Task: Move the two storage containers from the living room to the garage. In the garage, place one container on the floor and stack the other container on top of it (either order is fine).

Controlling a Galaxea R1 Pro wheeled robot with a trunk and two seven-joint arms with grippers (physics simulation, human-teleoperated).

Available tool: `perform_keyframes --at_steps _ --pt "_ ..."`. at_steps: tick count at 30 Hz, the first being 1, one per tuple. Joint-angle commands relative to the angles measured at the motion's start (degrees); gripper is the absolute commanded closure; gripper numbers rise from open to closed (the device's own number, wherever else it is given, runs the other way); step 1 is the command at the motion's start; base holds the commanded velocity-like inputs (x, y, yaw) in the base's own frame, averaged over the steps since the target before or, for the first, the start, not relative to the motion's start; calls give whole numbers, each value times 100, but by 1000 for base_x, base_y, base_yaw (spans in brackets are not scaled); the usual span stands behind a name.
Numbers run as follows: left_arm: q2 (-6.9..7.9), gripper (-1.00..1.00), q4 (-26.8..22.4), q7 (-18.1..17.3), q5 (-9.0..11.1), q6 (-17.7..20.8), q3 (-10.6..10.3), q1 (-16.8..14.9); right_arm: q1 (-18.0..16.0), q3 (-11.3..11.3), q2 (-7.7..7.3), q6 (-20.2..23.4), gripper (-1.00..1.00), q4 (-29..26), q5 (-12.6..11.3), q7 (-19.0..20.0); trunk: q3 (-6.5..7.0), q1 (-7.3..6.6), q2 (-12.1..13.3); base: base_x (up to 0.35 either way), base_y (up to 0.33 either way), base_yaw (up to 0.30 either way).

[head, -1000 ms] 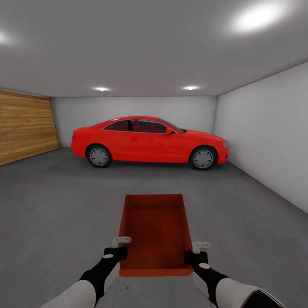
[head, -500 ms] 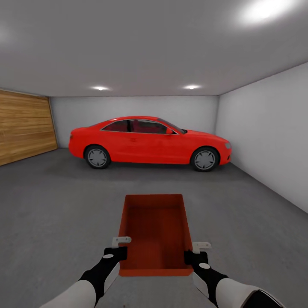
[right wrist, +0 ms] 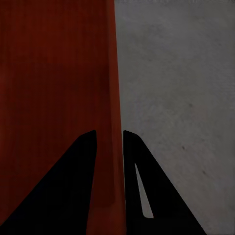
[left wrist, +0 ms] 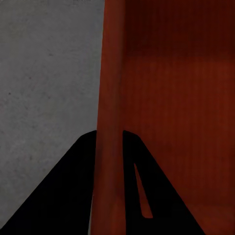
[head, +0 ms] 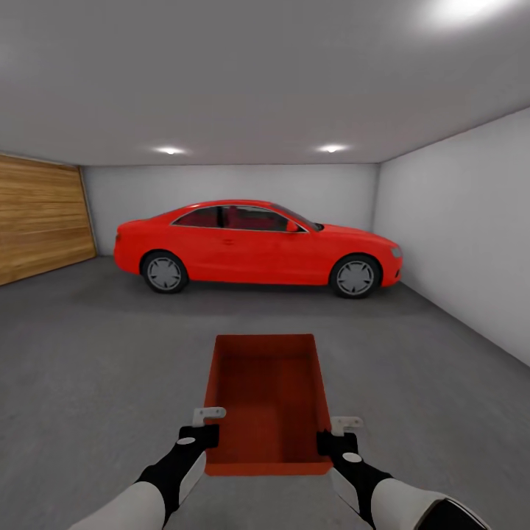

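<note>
Currently my left hand [head: 209, 425] and right hand [head: 333, 433] each pinch a long side wall of the storage container [head: 266, 397], lower centre of frame above the garage floor [head: 103, 353]; it seems light, rigid and best held by those walls.

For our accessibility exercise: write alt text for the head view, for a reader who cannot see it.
Two robot arms hold an empty orange-red storage container over a grey garage floor, the left pincer and right pincer each clamped on a side wall. A red car is parked ahead.
</note>
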Motion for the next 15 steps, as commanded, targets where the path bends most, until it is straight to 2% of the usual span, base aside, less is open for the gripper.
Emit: perform_keyframes --at_steps 1,15 --pt "2 100 -17 31 288 36 191 -6 -4 -109 -2 -45 100 4 -86 17 -7 4 -4 321 0 0" --pt "2 100 -18 31 289 36 190 -6 -6 -108 2 -26 100 6 -81 17 -7 4 -4 321 0 0"
